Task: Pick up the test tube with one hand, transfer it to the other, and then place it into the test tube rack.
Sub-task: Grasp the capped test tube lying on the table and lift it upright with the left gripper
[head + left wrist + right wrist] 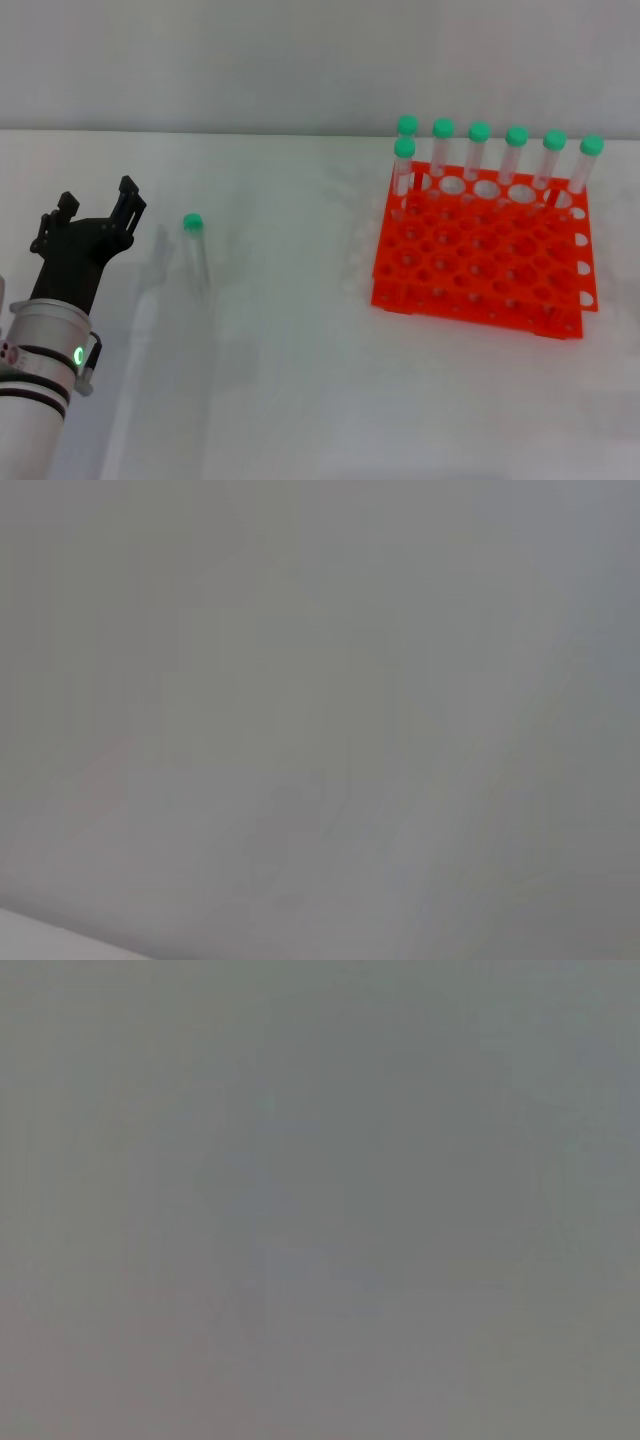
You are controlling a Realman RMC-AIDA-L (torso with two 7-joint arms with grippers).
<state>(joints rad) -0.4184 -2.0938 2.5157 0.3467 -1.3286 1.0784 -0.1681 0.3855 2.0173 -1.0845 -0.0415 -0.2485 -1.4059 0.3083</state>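
Seven capped tubes stand along the far rows of the orange rack. One loose tube lies on the white table, just beside the left hand, fingers spread, empty.

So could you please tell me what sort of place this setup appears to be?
Probably a lab-style test bench: an orange test tube rack holding green-capped tubes, one loose test tube lying on the plain white table, and the left gripper beside it.
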